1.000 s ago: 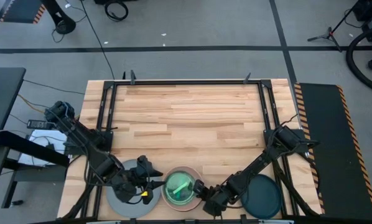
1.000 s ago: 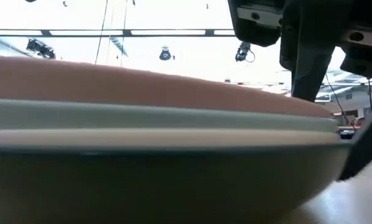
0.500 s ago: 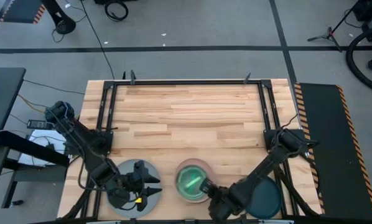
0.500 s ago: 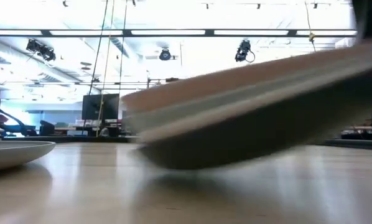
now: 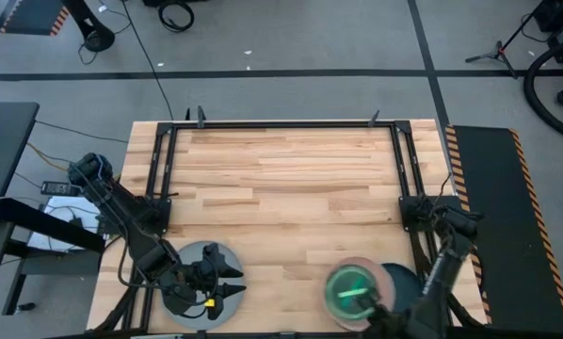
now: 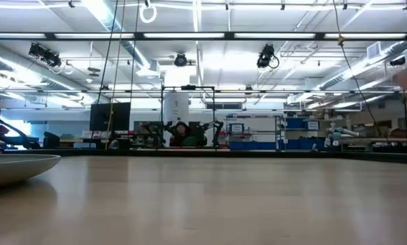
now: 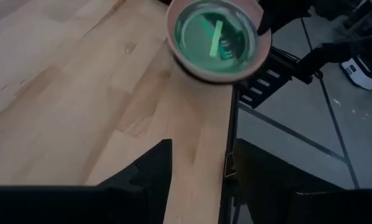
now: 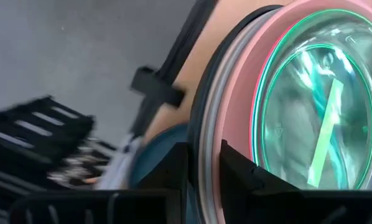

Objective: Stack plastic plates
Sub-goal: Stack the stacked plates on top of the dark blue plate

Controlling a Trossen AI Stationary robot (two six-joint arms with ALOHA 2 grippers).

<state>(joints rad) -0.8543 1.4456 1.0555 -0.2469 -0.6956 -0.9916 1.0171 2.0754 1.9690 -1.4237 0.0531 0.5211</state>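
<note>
Plate stack front right held above table, single plate front left

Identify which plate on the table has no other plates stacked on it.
The grey plate by the left gripper holds nothing; the dark teal plate is partly under the stack that the right gripper grips.

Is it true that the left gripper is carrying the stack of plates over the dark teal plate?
No, the right gripper carries the stack of plates, clamped on its rim, beside the dark teal plate. The high view shows it. The left gripper hovers over the grey plate.
</note>
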